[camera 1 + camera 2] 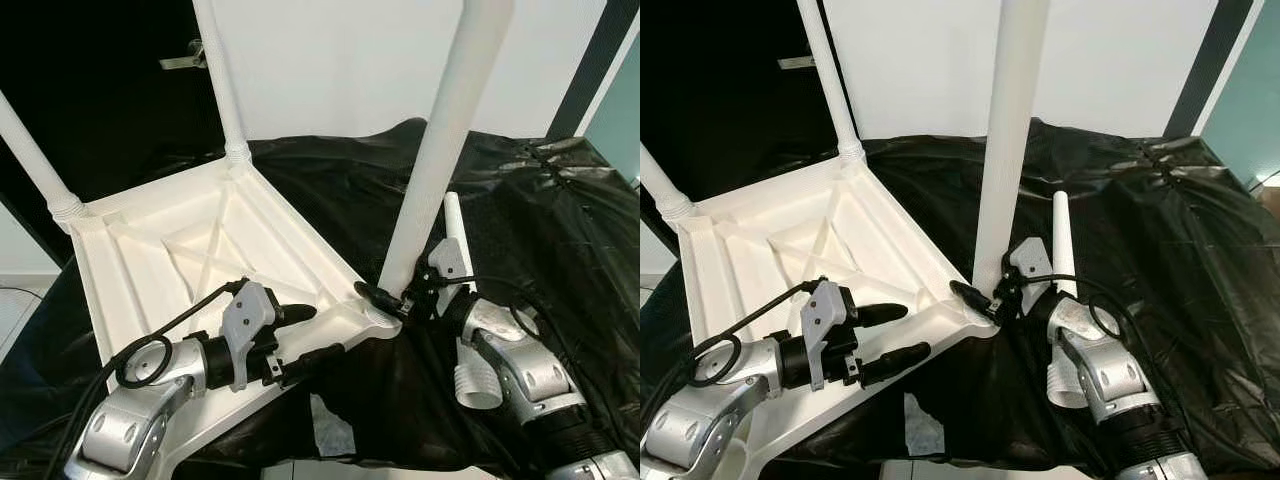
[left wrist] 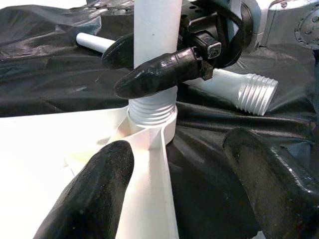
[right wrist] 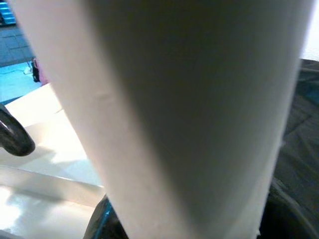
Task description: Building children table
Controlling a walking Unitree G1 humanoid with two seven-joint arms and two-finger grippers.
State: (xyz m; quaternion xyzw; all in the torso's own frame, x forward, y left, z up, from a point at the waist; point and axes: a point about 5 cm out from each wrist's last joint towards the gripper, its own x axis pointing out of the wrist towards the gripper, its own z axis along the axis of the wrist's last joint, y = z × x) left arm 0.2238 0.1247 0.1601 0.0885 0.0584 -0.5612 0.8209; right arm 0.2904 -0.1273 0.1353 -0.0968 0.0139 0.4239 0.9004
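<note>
**Third leg standing in its corner socket**

I see the white children's table (image 1: 190, 260) lying upside down across the left half of the head-camera frame, on a surface draped in black plastic sheet (image 1: 560, 230). Two legs already stand in its far corners: one at the upper left edge (image 1: 35, 165), one at top centre (image 1: 222, 85). A third leg (image 1: 440, 150) rises through the middle of the frame from the near right corner socket, tilted slightly to the right.

My right end effector (image 1: 385, 298) is at the base of that leg, its black fingers (image 2: 159, 72) clamped around the tube just above the threaded collar, as the left wrist camera shows plainly.

My left end effector (image 1: 300, 335), lower centre-left, hovers with its fingers apart on either side of the tabletop's near edge rib, touching nothing that I can confirm.

A fourth leg (image 1: 468, 330) lies loose on the sheet beside my right arm, threaded end toward the bottom of the frame.
</note>
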